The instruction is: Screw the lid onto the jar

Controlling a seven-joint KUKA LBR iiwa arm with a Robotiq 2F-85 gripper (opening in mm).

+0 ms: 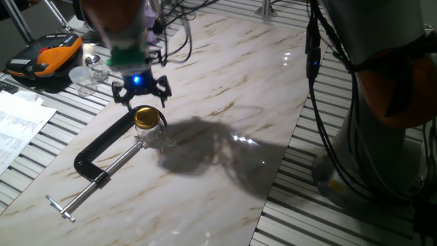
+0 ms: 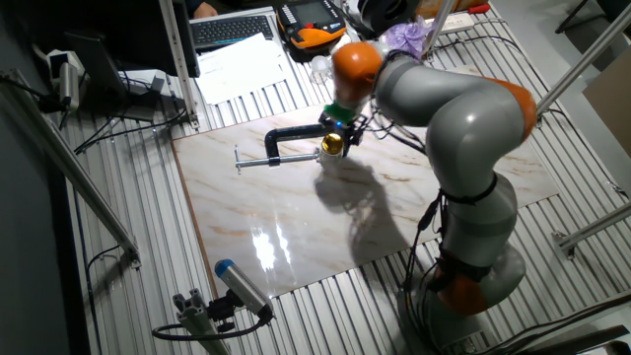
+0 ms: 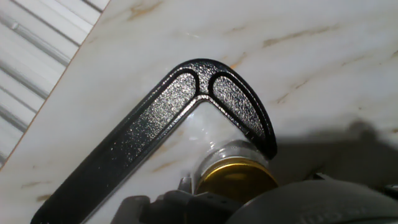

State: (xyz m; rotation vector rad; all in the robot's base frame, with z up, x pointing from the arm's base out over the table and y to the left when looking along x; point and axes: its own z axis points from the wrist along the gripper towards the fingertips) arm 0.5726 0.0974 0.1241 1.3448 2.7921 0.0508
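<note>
The gold lid (image 1: 147, 117) sits on the mouth of the clear glass jar (image 1: 154, 135), which is held in the jaw of a black C-clamp (image 1: 102, 147) lying on the marble table. My gripper (image 1: 141, 93) hangs just above and behind the lid with its black fingers spread. It is open and holds nothing. In the other fixed view the gripper (image 2: 338, 125) is right over the lid (image 2: 332, 145). In the hand view the lid (image 3: 236, 178) and the jar's glass shoulder (image 3: 235, 150) show below the clamp's bend (image 3: 205, 87). My fingertips are not clearly seen there.
The clamp's screw handle (image 1: 68, 203) sticks out toward the front left. An orange-black case (image 1: 48, 55), clear cups (image 1: 85, 75) and papers (image 1: 17, 126) lie at the left. The marble slab (image 1: 225, 82) has ribbed metal around it. Cables hang behind the gripper.
</note>
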